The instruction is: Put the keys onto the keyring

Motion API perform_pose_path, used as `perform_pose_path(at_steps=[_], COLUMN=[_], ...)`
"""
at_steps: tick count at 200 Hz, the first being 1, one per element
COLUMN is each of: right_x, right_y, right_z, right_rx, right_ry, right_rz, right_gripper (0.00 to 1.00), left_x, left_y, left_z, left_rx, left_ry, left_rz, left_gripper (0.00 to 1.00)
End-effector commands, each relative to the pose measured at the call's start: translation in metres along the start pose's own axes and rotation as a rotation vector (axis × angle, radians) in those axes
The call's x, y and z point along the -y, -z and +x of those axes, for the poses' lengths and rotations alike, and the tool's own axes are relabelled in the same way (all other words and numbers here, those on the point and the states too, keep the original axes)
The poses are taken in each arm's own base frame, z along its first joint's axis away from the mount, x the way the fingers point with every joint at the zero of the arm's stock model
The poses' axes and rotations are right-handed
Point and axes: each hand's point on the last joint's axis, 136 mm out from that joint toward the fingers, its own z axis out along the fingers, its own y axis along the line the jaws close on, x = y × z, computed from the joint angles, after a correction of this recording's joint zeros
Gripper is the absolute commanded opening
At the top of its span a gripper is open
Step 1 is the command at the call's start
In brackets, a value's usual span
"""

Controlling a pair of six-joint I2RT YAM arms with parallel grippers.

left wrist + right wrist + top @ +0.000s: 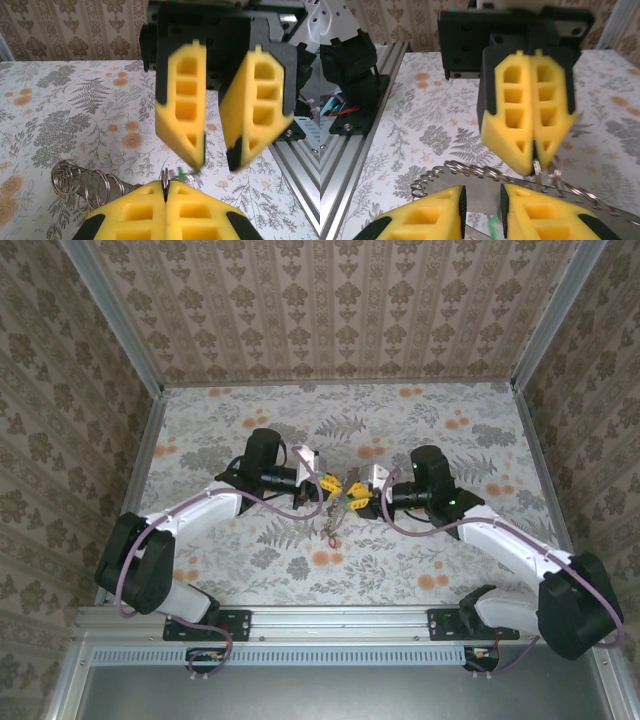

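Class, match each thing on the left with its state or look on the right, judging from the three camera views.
1 left gripper
2 right gripper
3 keyring
4 table

A jaws apart
B gripped at its edge
C fern and flower print
D shut

Pairs: 1-D, 2-A, 3-B, 4-C
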Motion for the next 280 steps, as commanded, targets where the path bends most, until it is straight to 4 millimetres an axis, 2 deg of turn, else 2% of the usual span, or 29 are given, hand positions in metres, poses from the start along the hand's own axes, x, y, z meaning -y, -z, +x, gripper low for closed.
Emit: perform_pose_path(at_steps=[1, 34, 81, 121, 152, 185, 220, 280], right_x=[0.009, 0.026, 0.029, 0.026, 0.011, 0.006, 0.006, 0.008], right_y=[0.013, 0.015, 0.006, -0.005, -0.015, -0.024, -0.022, -0.018], right_z=[-0.011, 0.003, 0.005, 0.005, 0.001, 0.005, 0.005, 0.009], right_rx=[0.026, -0.052, -0.058, -0.066, -0.045, -0.056, -0.048, -0.075], right_ry=[0.041, 0.021, -0.004, -0.001, 0.016, 0.014, 0.017, 0.021], right_rz=[0.067, 0.152, 0.134, 0.093, 0.023, 0.016, 0.032, 0.062], right_gripper=[0.27, 0.22, 0.20, 0.13, 0.16, 0.16, 0.22, 0.18], left_x=[0.004, 0.008, 0.015, 0.017, 0.015, 0.013, 0.011, 0.010], left_y=[0.000, 0.000, 0.001, -0.001, -0.003, -0.005, -0.007, -0.008], left_z=[-0.006, -0.010, -0.014, -0.017, -0.017, -0.018, -0.015, -0.013], left_rx=[0.042, 0.052, 0.073, 0.082, 0.074, 0.077, 0.072, 0.078], left_ry=[-0.030, -0.047, -0.076, -0.092, -0.093, -0.094, -0.085, -0.079], left_rz=[0.038, 0.058, 0.095, 0.110, 0.100, 0.092, 0.076, 0.063], left_gripper=[0.00, 0.00, 0.00, 0.00, 0.00, 0.00, 0.00, 0.00])
